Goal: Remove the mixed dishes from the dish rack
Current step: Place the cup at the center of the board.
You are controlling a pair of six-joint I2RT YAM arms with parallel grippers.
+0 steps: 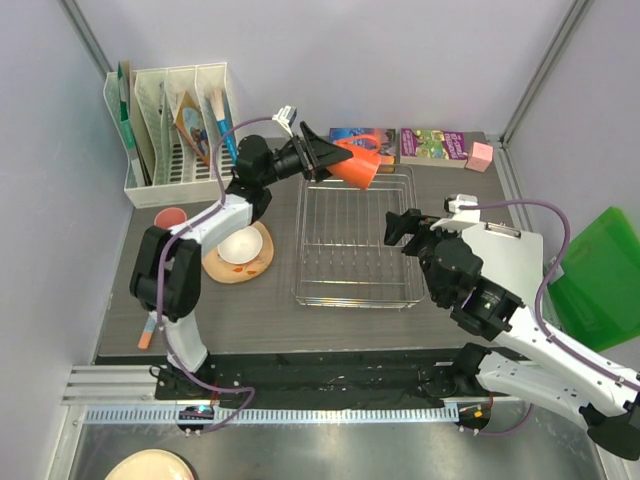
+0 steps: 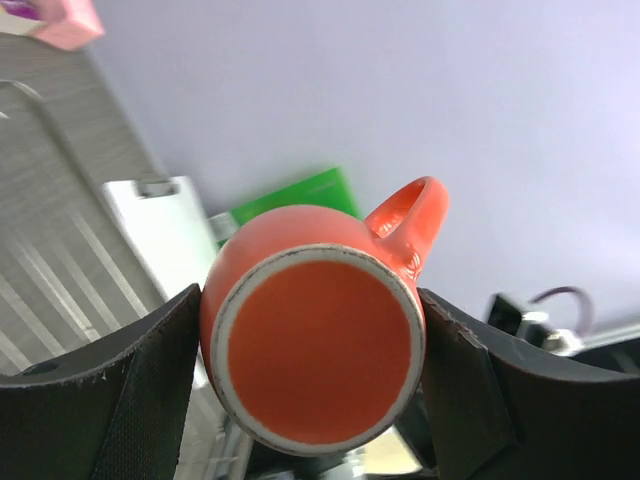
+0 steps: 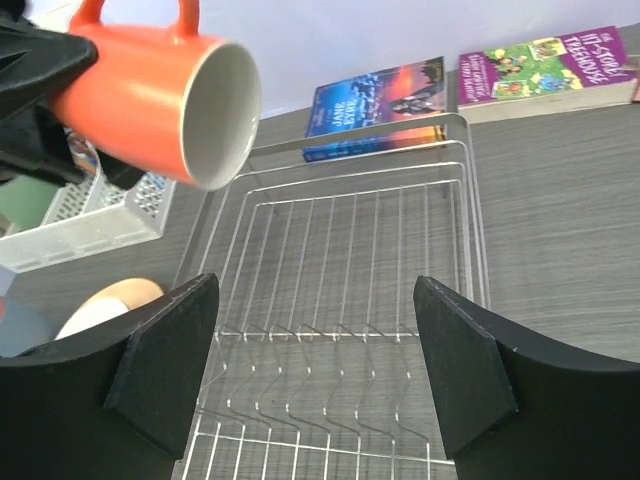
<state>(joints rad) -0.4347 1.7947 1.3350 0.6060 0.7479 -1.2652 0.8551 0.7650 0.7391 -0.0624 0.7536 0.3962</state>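
1. Top view: the left fingers (image 1: pixel 328 157) are clamped on the orange mug (image 1: pixel 357 168), which they hold on its side in the air, mouth pointing away from them. The mug hangs over the far edge of the dish rack (image 1: pixel 302 250). The rack sits on the worktop (image 1: pixel 250 320), with the right fingers (image 1: pixel 398 228) spread wide over its right side, nothing between them. Left of the left fingers and nearer the arm bases, the white bowl (image 1: pixel 240 247) rests on the cream plate (image 1: pixel 214 268), with the pink cup (image 1: pixel 170 218) just beyond them. Two books (image 1: pixel 362 136) and a pink block (image 1: pixel 480 155) lie beyond the rack, and a white file organiser (image 1: pixel 180 130) stands at the far left.

2. Left wrist view: the mug's round base fills the gap between the two black fingers, touching both pads. Its handle sticks up and to the right.

3. Right wrist view: the right fingers stand far apart, with the rack's wire grid straight below and ahead of them. The mug is up and to their left, tilted, its white inside facing the camera. The books lie beyond the rack.
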